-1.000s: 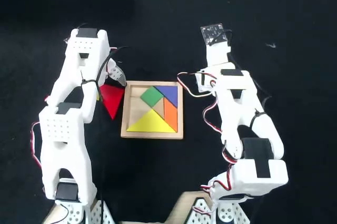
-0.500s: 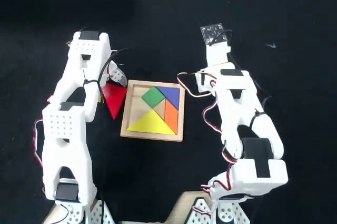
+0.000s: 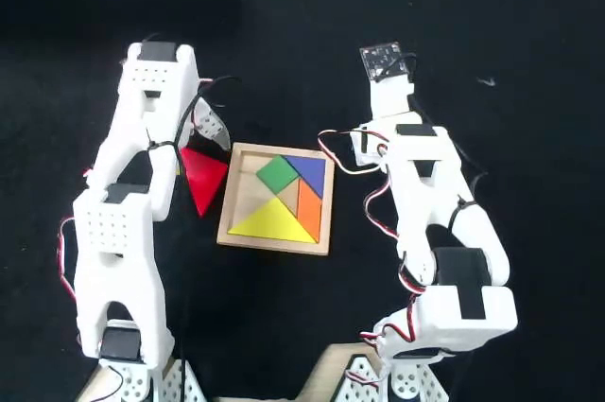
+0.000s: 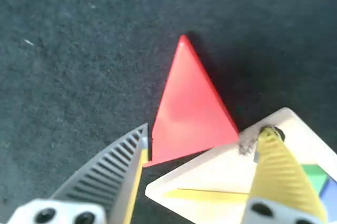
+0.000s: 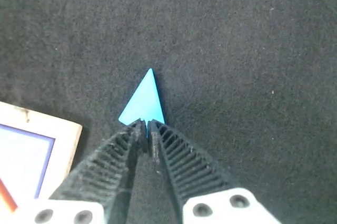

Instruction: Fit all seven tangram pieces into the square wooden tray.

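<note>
While the red triangle lies flat on the table, just beside the left edge of the wooden tray, the left gripper hovers over it with jaws apart. Seating it looks like the step in hand: next, close on it and slot it into the tray's bare left side. The right gripper, jaws together, is just above the small blue triangle near a tray corner.

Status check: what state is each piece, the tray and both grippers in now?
wooden tray: partly filled, bare wood on one side.
red triangle: flat on the table, outside the tray.
left gripper: open, above the red triangle.
light blue triangle: flat on the table, under the right gripper.
right gripper: shut, above the light blue triangle.
</note>
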